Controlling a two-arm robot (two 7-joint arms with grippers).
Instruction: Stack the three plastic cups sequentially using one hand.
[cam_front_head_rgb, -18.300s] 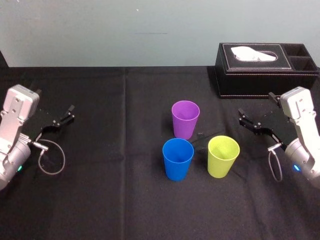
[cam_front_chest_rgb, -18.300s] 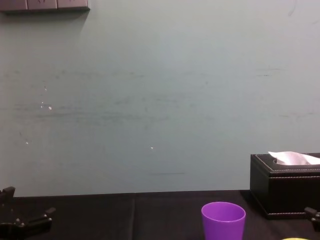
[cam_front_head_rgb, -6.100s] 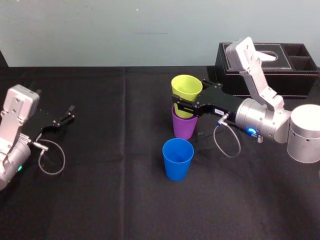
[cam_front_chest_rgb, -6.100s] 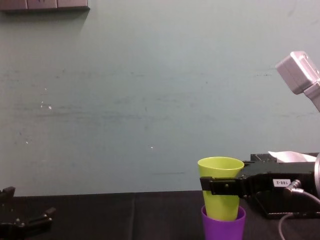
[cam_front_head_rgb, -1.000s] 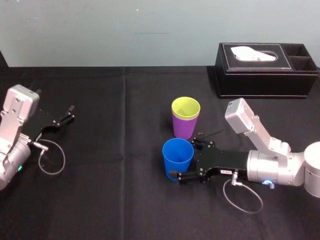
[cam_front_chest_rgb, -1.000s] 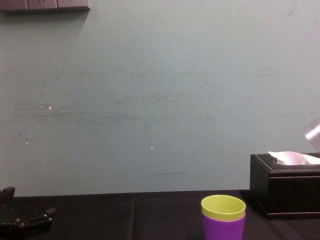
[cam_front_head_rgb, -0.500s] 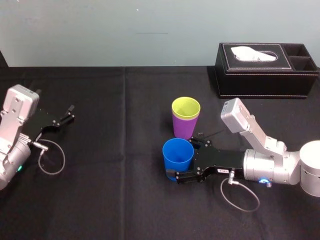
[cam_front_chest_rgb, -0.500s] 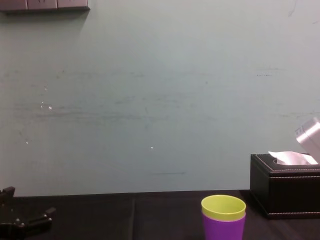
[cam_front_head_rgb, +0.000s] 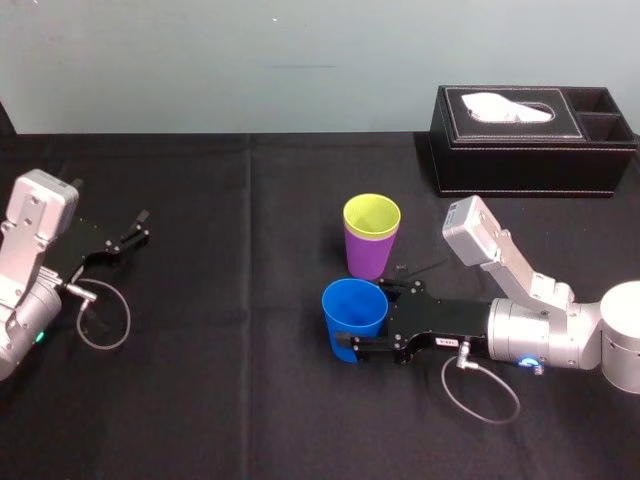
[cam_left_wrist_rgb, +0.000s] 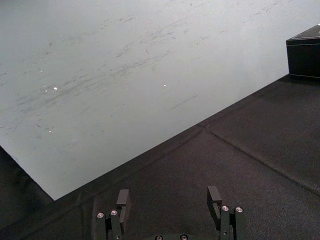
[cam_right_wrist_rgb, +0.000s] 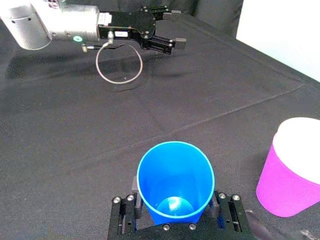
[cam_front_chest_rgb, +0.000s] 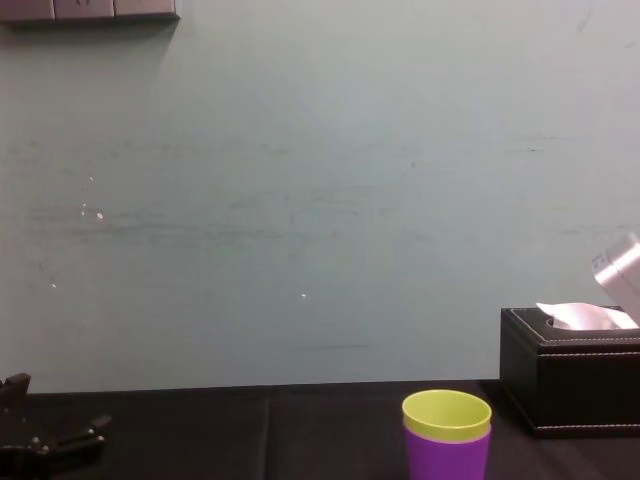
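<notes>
Right gripper (cam_front_head_rgb: 360, 322) pinches the blue cup (cam_front_head_rgb: 350, 310) mid-table, perhaps barely lifted, for the last stacking, so I must next raise it over the yellow-green cup (cam_front_head_rgb: 372, 215) nested in the purple cup (cam_front_head_rgb: 370, 257) just behind; left gripper (cam_front_head_rgb: 137, 228) sits spread near the left edge.

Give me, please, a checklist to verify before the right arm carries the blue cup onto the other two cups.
1. Grip: the right gripper has one jaw on each side of the blue cup, both against its wall in the right wrist view. Ok.
2. Blue cup off the table: cannot tell; it seems to lean slightly.
3. Target: the yellow-green cup sits nested in the purple cup, and both are upright. Ok.
4. Path from the blue cup to the stack: nothing stands between them, and the tissue box is far behind. Ok.
5. The left gripper is parked open at the table's left side, away from the cups. Ok.
</notes>
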